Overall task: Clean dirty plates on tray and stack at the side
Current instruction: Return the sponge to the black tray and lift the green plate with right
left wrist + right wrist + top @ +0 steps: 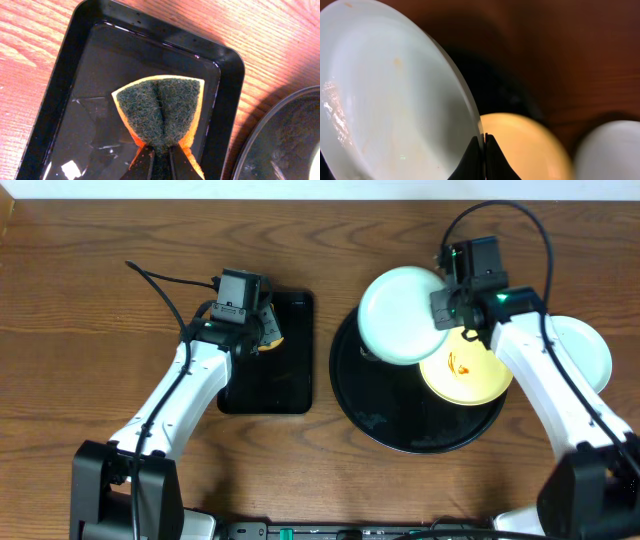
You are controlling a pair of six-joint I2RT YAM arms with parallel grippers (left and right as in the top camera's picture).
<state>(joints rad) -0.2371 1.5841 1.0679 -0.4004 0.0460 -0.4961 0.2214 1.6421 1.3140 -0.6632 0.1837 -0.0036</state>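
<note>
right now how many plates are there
3: one light blue plate in the right gripper, a yellow plate on the tray, another blue plate on the table beside it.

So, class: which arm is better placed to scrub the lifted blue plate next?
Left. The left fingers pinch the sponge above the rectangular tray, while the right fingers are occupied clamping the blue plate by its rim.

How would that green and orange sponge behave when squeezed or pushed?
Probably soft: the sponge buckles into a fold where the left gripper pinches it. Its rough green face likely grips rather than slides.
</note>
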